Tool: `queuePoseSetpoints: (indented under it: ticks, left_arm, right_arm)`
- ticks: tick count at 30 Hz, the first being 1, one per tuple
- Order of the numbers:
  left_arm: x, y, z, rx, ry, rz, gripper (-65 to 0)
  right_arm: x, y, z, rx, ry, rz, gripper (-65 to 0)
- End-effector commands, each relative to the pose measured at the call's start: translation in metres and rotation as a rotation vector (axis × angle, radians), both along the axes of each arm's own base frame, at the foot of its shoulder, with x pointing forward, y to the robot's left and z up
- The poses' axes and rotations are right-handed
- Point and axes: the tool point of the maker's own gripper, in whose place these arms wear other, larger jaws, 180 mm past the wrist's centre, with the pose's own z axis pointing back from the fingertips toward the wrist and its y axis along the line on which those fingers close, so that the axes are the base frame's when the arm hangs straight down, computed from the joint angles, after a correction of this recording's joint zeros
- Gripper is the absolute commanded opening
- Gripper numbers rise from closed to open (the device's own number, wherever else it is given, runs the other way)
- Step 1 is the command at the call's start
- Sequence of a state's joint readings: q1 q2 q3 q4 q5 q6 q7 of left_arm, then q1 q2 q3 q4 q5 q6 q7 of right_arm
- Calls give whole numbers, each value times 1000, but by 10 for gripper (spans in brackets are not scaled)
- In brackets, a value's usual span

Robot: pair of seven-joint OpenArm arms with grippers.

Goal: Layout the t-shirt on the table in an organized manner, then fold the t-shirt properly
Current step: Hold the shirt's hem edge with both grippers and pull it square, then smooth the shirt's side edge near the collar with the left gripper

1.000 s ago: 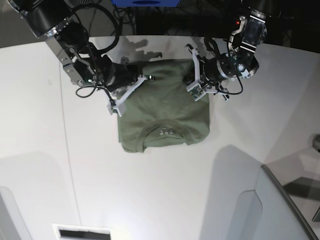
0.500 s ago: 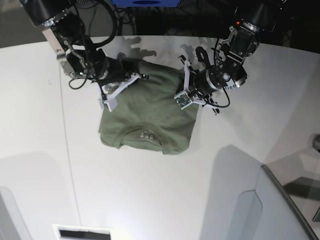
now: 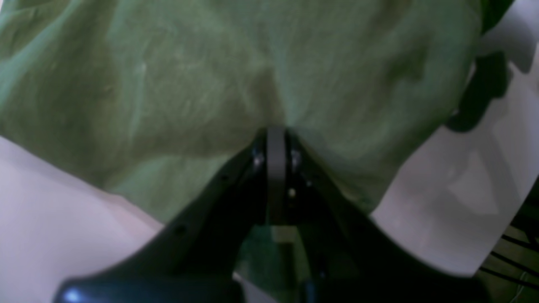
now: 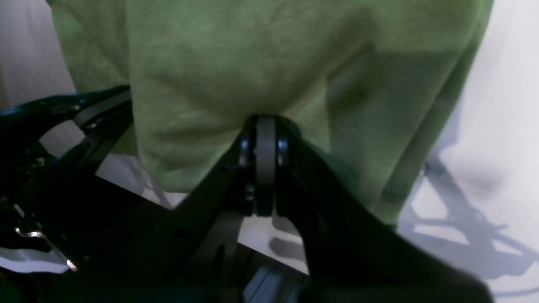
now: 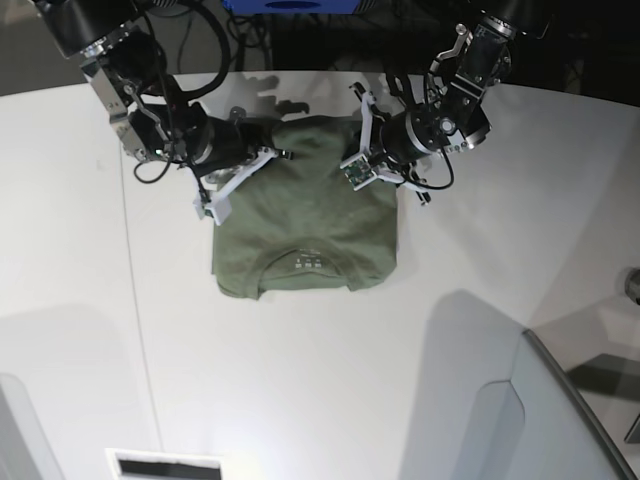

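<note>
T-shirt (image 5: 305, 225) shifted rightward, jaws clamped

Setting: robotics lab or test bench, indoor, artificially lit. Evidence: large white table (image 5: 300, 400) with a curved far edge and a thin dark seam line (image 5: 135, 330) running down its 9 o'clock side, nothing domestic on it; two black robot arms mounted beyond the 12 o'clock edge, with exposed brackets and loose cables (image 5: 215, 45) trailing off them; a dark equipment area behind, with a blue object (image 5: 290, 5) at 12 o'clock; grey translucent panel (image 5: 560, 420) standing at 4 to 5 o'clock; a white frame with a dark slot (image 5: 165, 465) at 7 o'clock. Hard light casts sharp shadows of the arms on the tabletop.
</note>
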State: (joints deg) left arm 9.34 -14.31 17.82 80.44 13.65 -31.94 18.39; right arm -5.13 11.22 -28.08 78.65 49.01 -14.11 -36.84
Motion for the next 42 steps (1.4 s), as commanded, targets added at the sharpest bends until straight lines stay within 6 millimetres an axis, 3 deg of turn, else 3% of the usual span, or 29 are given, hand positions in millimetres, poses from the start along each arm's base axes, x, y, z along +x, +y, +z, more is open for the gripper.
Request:
queuePoseSetpoints:
  ticks: [1, 11, 14, 19, 23, 27, 30, 37, 42]
  left_arm:
    - [-10, 7, -9, 53, 42, -24, -650]
    - [4, 9, -1, 56, 9, -24, -650]
    - [14, 6, 12, 43, -33, -23, -650]
    - [63, 33, 48, 31, -156, 95, -650]
    - [107, 66, 49, 56, -173, 184, -650]
    - [144, 76, 49, 29, -166, 273, -650]
    - [161, 67, 58, -4, -183, 290, -650]
    - [180, 41, 74, -56, -216, 276, -650]
    - [180, 39, 73, -55, -213, 272, -650]
  right_arm:
    - [-1, -22, -9, -92, 7, -22, -650]
    - [-7, -19, -7, -82, 7, -16, -650]
    - [-6, -19, -7, -82, 6, -16, -650]
    - [-3, -17, -4, -77, -5, -15, -650]
    - [-1, -22, -1, -85, -18, -12, -650]
    - [0, -26, -1, -92, -22, -10, -650]
    - [0, -26, -1, -92, -22, -10, -650]
    - [0, -25, 0, -89, -22, -10, -650]
    - [0, -25, -1, -90, -20, -11, -650]
